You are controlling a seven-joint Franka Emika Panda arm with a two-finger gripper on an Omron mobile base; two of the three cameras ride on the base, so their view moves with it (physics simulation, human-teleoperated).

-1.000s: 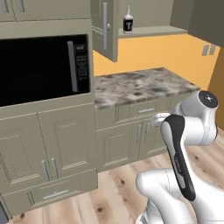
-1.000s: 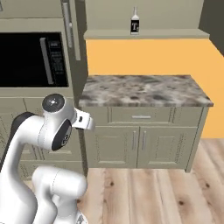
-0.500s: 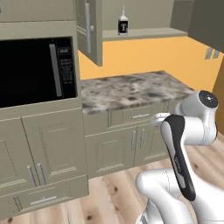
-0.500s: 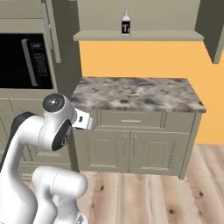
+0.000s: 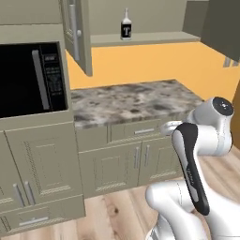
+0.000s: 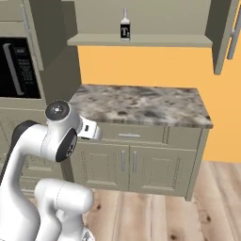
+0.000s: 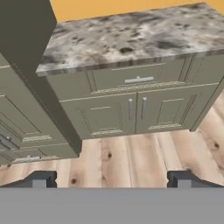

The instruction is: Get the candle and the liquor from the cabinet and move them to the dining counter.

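The liquor [image 5: 125, 26] is a clear bottle with a black label. It stands upright on the bottom shelf of the cabinet [image 5: 145, 38], whose left door [image 5: 77, 33] hangs open. From the right base view the liquor [image 6: 124, 27] sits on the same cabinet shelf [image 6: 155, 41], high above the worktop. My gripper [image 7: 112, 180] is open, holds nothing, and points down at the lower cupboard fronts, far below the bottle. The arm is folded close to the base. The candle and the dining counter are out of view.
A wall-backed marble worktop [image 5: 131, 101] [image 6: 141, 103] [image 7: 131, 35] lies under the open cabinet, with a drawer and doors [image 7: 131, 109] beneath. A black microwave [image 5: 28, 79] [image 6: 16, 66] sits in the tall unit at left. The right cabinet door [image 6: 226, 28] stands open. Wood floor [image 7: 131, 157] lies in front.
The whole scene has slid left in both base views, so the base has moved. The arm's folded pose and the open jaws are unchanged; the bottle stays on its shelf.
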